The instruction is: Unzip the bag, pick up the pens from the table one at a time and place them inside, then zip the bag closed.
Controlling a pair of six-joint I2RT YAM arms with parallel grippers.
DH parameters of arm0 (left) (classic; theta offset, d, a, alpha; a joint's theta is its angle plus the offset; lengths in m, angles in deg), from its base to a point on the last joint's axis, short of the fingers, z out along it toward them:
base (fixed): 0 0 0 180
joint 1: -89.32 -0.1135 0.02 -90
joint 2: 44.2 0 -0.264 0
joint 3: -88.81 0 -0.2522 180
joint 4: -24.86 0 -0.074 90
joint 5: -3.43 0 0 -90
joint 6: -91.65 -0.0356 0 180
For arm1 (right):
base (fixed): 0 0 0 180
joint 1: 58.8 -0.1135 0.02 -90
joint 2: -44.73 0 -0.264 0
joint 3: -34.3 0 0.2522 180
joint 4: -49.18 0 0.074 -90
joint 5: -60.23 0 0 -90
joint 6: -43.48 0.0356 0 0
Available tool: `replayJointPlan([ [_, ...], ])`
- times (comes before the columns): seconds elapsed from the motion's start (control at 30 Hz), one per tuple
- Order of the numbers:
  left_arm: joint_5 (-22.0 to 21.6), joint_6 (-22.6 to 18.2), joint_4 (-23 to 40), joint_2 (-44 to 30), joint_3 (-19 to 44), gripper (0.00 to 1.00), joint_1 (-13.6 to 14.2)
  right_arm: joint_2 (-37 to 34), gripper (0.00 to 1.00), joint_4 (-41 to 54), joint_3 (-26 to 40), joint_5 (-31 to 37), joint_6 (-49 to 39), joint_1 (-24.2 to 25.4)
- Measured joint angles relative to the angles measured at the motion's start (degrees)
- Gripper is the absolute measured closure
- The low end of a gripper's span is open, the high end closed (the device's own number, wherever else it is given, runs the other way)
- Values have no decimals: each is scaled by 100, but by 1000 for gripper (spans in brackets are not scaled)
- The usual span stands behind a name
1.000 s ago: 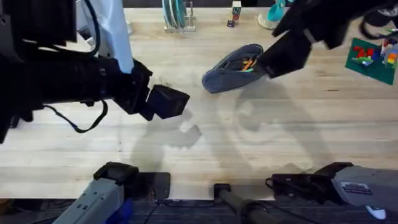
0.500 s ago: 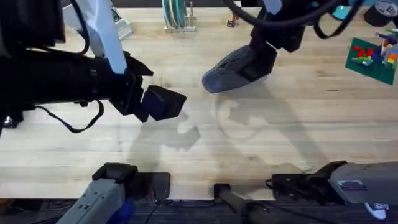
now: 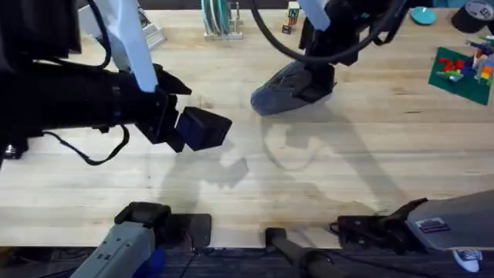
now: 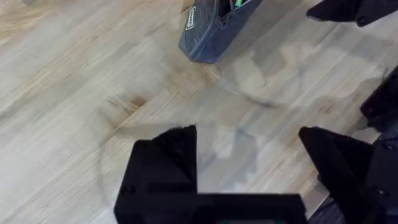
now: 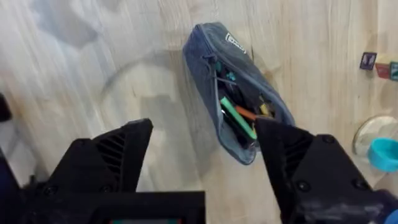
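Observation:
The grey-blue bag [image 3: 276,91] lies on the table [image 3: 370,154] at the far middle, its zipper open. In the right wrist view the bag [image 5: 211,59] gapes, and a green pen [image 5: 237,118] and an orange pen [image 5: 247,112] lie inside it. My right gripper [image 5: 202,140] hovers open well above the bag, with nothing between its fingers. My left gripper [image 4: 249,146] hangs open and empty over bare wood, to the left of the bag [image 4: 208,31] and nearer the front. Overhead, the left gripper [image 3: 202,127] is a dark block at left centre.
A green brick plate with toy bricks [image 3: 463,69] lies at the far right. A rack of teal plates [image 3: 220,19], small blocks [image 3: 292,17] and a teal dish [image 3: 423,14] line the far edge. Bare wood spreads across the middle and front.
The right arm swung left from the bag's right side to directly above it. The left arm drifted slightly left. The bag stayed put.

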Motion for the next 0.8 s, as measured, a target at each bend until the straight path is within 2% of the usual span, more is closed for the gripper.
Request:
replayJointPlan([
  [0.43,0,0,-1,0,0,8,0,-65,5,-313,-9,15,-815,0],
  [0.8,0,0,0,0,0,8,0,-668,5,-451,-11,17,-1494,0],
])
